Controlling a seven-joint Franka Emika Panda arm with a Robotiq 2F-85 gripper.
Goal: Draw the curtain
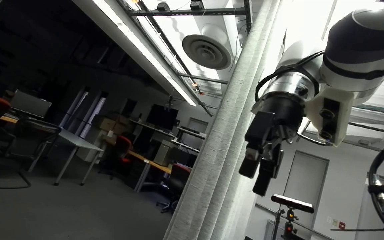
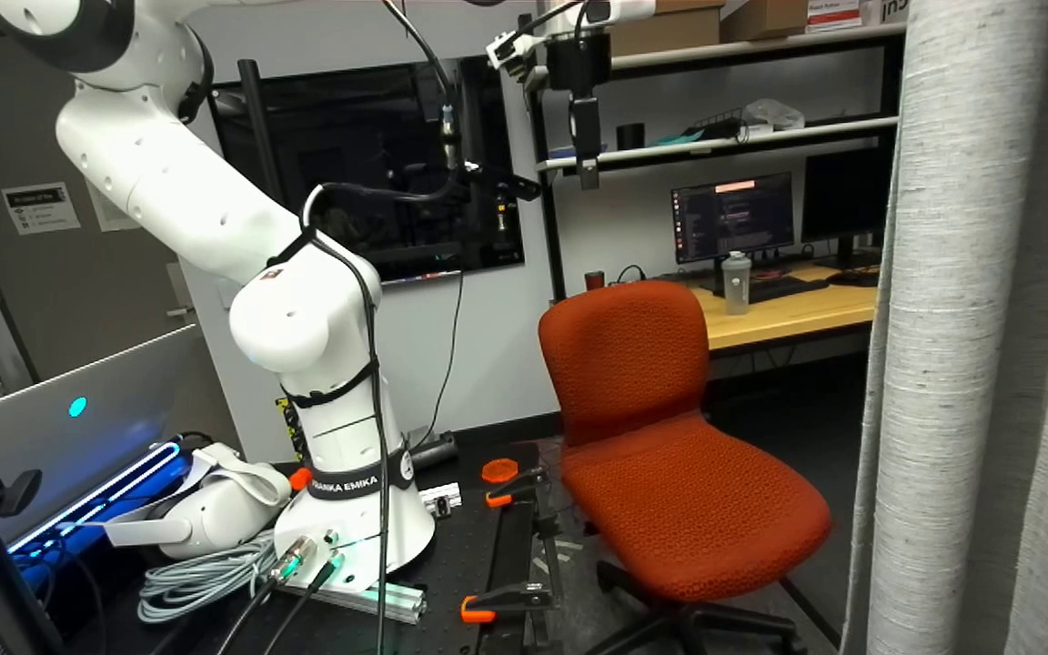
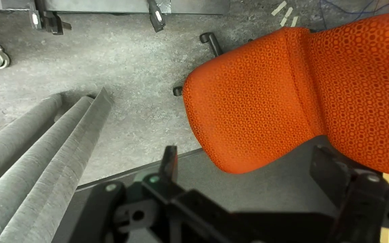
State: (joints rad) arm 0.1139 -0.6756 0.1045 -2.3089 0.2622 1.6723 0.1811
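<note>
The curtain (image 1: 220,150) is a tall pale grey-white drape hanging in long vertical folds. In an exterior view (image 2: 952,346) it fills the right edge. In the wrist view the curtain (image 3: 51,172) runs down the left side, left of the fingers. My gripper (image 3: 245,153) is open and empty, its two black fingers wide apart with nothing between them but floor and chair far below. The gripper also shows in both exterior views (image 1: 255,180) (image 2: 589,175), pointing down. In the wrist view it is apart from the curtain.
An orange-red chair (image 2: 670,491) stands below the gripper; the wrist view also shows it (image 3: 248,108). A desk with monitors (image 2: 731,216) and shelves (image 2: 742,146) are behind it. The robot's table (image 2: 451,582) carries clamps, a headset (image 2: 224,509) and cables. A camera on a stand (image 1: 292,203) is nearby.
</note>
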